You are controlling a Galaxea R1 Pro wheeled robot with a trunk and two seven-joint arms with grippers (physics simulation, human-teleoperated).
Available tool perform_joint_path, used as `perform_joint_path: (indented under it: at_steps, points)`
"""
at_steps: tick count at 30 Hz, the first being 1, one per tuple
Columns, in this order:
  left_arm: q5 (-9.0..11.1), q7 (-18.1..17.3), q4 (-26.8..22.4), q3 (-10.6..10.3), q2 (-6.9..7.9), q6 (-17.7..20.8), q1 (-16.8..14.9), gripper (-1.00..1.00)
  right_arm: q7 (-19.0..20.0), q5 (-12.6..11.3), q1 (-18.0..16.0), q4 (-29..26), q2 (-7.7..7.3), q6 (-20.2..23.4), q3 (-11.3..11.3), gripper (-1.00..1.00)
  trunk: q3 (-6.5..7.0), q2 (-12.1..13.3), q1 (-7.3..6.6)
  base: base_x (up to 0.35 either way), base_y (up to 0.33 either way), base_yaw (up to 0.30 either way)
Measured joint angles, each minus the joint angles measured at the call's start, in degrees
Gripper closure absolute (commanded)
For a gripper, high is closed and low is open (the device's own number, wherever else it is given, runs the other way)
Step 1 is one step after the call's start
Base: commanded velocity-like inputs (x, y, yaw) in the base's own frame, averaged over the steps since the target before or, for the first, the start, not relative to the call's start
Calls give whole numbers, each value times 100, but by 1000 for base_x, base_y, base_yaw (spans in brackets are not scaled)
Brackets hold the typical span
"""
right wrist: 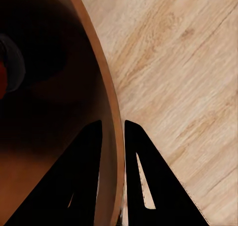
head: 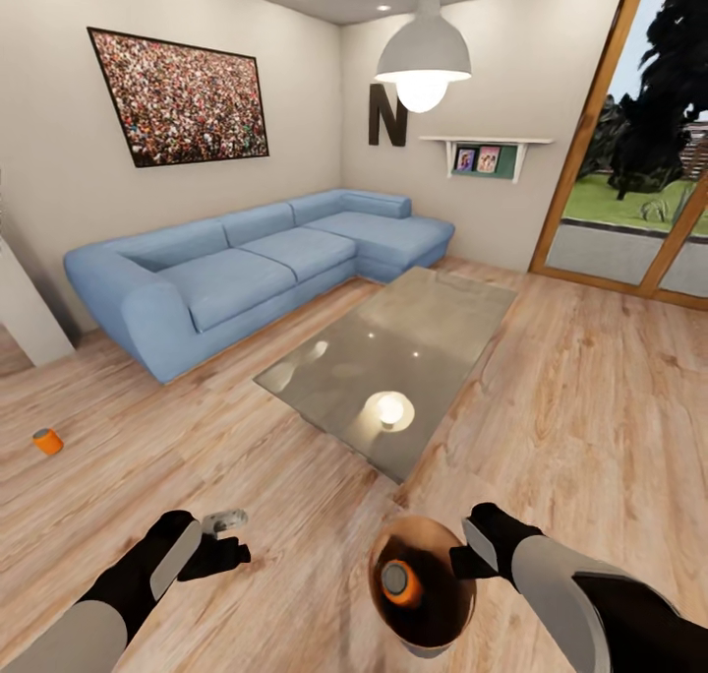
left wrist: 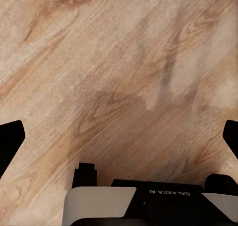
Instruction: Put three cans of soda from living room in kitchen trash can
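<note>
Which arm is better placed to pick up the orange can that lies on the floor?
The left. The soda can lies on the wood floor on the robot's left side, and the left gripper is open and holds nothing. The right gripper is shut on the rim of the brown bin, which carries one can.

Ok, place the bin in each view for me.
Head view: the bin sits bottom centre, its rim pinched by the right gripper, with a can inside.
Left wrist view: bin not in it; floor below the gripper.
Right wrist view: rim and dark inside, fingers astride the wall.
Shared landmark: the wood floor.
</note>
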Motion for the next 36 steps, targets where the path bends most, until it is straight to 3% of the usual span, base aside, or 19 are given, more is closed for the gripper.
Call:
perform_joint_path:
  at_steps: [2, 5, 8, 13, 17, 30, 36]
  points:
    - [2, -2, 9, 0, 2, -95, 9, -100, 11, -57, 136, 2, -135, -145, 8, 100, 54, 80, -44, 0, 0, -3]
    - [-2, -6, 82, 1, -4, -165, 15, -100, 1, -116, 273, 22, -219, -226, 283, 100, 135, 201, -110, 0, 0, -47]
    - [-4, -8, 141, 0, -6, -203, 16, -100, 23, -336, 351, -1, -258, -366, -8, 100, 218, 321, -176, 0, 0, -117]
    - [-5, -9, 166, 0, -6, -222, 18, -100, -10, -286, 386, 8, -270, -451, 153, 100, 354, 521, -285, 0, 0, -164]
    - [-5, -9, 172, 0, -6, -236, 18, -100, -9, -354, 453, 8, -268, -475, 47, 100, 462, 682, -373, 0, 0, -179]
    - [-5, -9, 249, 0, -14, -241, 18, -100, -23, -330, 524, 8, -282, -479, 89, 100, 813, 1203, -659, 0, 0, -182]
    - [-4, -9, 260, 0, -24, -242, 18, -100, -26, -317, 535, 8, -272, -477, 119, 100, 867, 1205, -660, 0, 0, -106]
